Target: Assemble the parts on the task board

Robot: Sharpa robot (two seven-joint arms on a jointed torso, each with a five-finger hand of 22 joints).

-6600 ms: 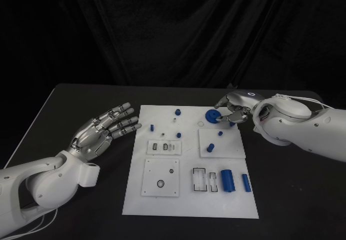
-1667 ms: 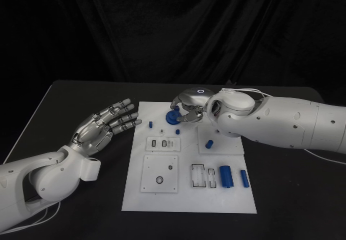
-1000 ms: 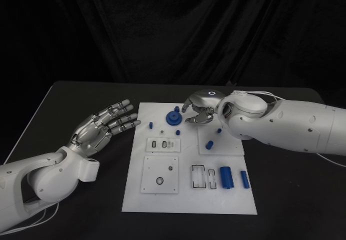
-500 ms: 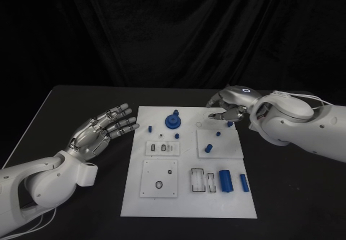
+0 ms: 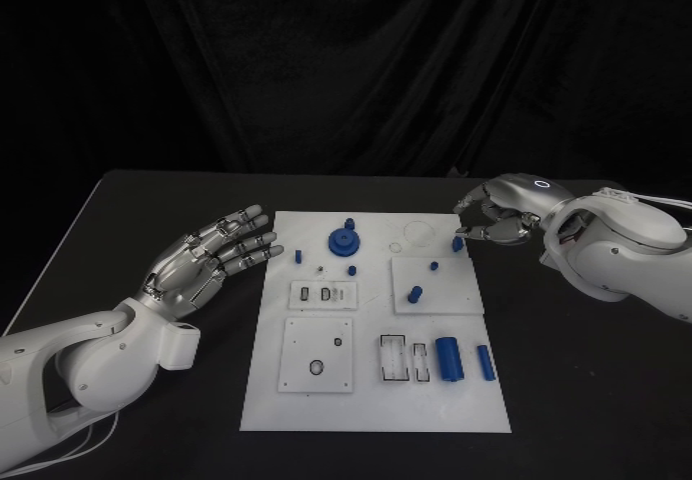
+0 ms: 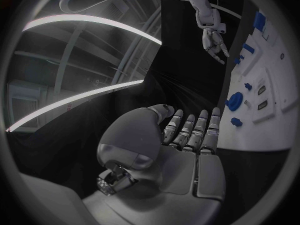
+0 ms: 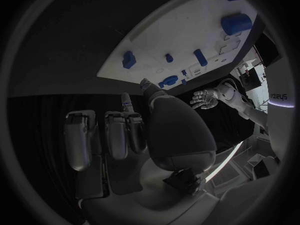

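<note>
Nearest the robot, on the white task board (image 5: 378,400), two blue cylinders (image 5: 450,359) lying on their sides. Left of the board, left hand (image 5: 209,258) spread flat, holding nothing. Farther back, blue round part (image 5: 345,240) seated near the board's far edge; beyond its right corner, right hand (image 5: 498,218) with fingers curled in, empty.

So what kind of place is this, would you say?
Probably a robotics lab test bench: a black table against a dark curtain, a white task board with small blue parts, and a robot hand at each side.
</note>
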